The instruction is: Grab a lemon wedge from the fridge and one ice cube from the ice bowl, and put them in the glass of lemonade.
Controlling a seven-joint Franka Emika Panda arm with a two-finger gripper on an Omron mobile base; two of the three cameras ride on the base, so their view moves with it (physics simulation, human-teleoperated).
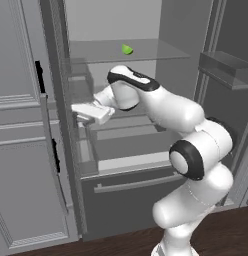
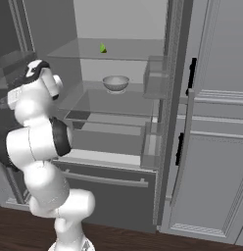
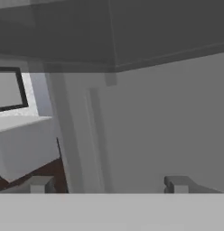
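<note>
The fridge (image 1: 121,150) stands open, showing its pale interior and clear shelves. A tiny yellow-green lemon wedge (image 1: 127,49) (image 2: 102,48) lies on the upper shelf. My gripper (image 1: 81,115) is at the left side of the fridge, level with the middle shelf, well below and left of the wedge. In the hand view its fingertips (image 3: 39,184) stand wide apart with nothing between them, so the gripper (image 3: 109,185) is open. A grey bowl (image 2: 116,82) sits on the middle shelf; I cannot make out what is in it. The glass of lemonade is out of view.
The left fridge door (image 1: 58,115) stands edge-on close beside the hand. The right door's bins (image 1: 226,70) (image 2: 155,78) jut out at shelf height. A lower drawer with a bar handle (image 1: 136,182) closes the bottom. Grey panelled cabinets (image 2: 216,122) flank the fridge.
</note>
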